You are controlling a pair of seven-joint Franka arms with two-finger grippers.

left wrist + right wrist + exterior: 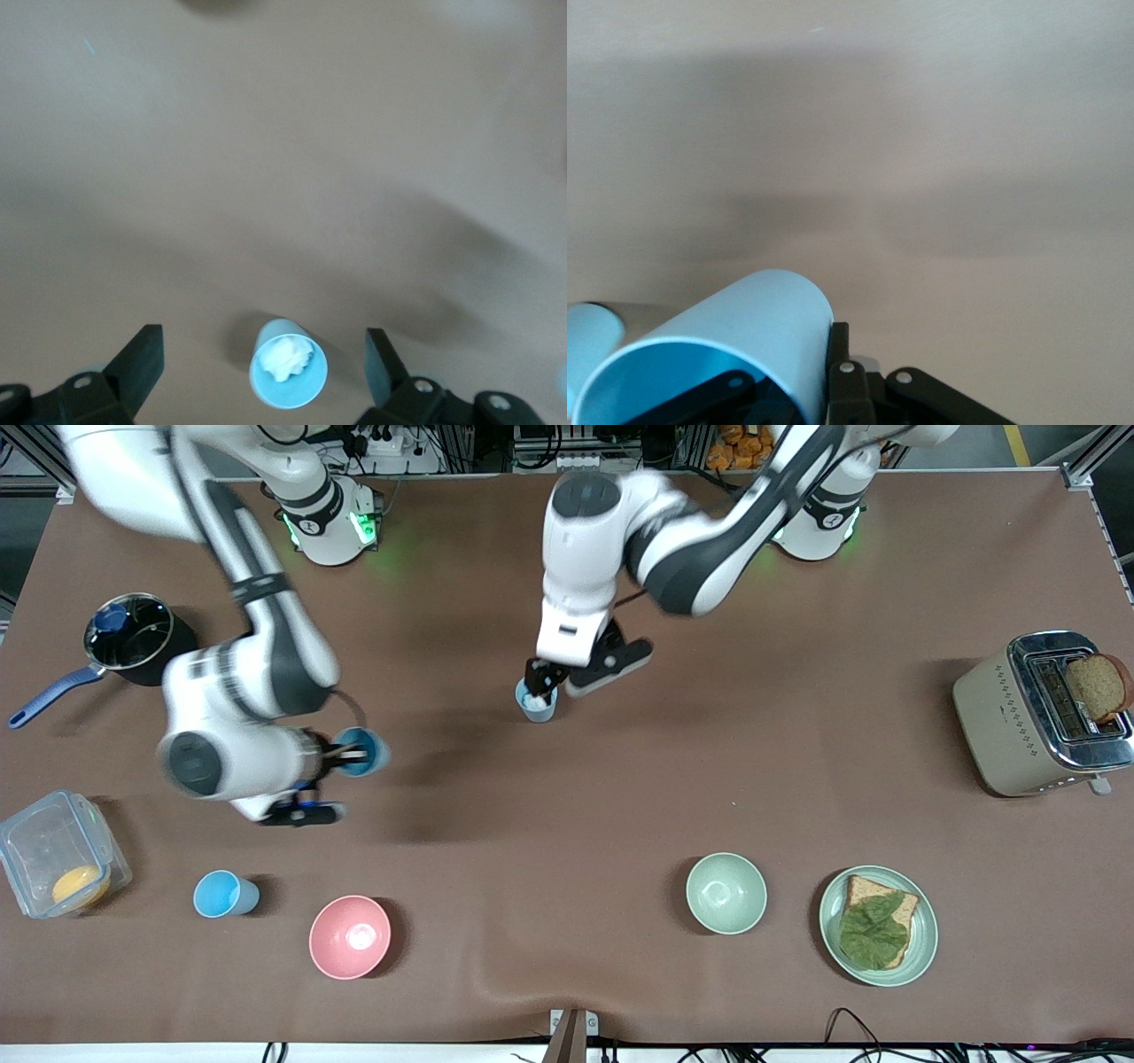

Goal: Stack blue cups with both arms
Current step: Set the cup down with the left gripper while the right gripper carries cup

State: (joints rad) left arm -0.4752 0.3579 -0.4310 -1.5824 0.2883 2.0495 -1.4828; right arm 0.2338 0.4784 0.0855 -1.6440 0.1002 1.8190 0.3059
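A paler blue cup [537, 701] with a whitish inside stands upright mid-table. My left gripper [541, 679] hangs open well above it. In the left wrist view the cup [289, 364] sits between the two spread fingers [143, 358], touching neither. My right gripper [347, 756] is shut on the wall of a bright blue cup [361, 750] and holds it tilted above the table toward the right arm's end. In the right wrist view [788, 372] one finger is inside this cup [744, 332] and one outside. A third blue cup [225, 893] stands nearer the front camera and the paler cup also shows in the right wrist view [589, 341].
A pink bowl [350, 936] sits beside the third cup. A pale green bowl [726, 893] and a plate with bread and lettuce [921, 930] lie near the front edge. A toaster [1019, 717], a black pot [133, 638] and a clear container [53, 850] stand at the table's ends.
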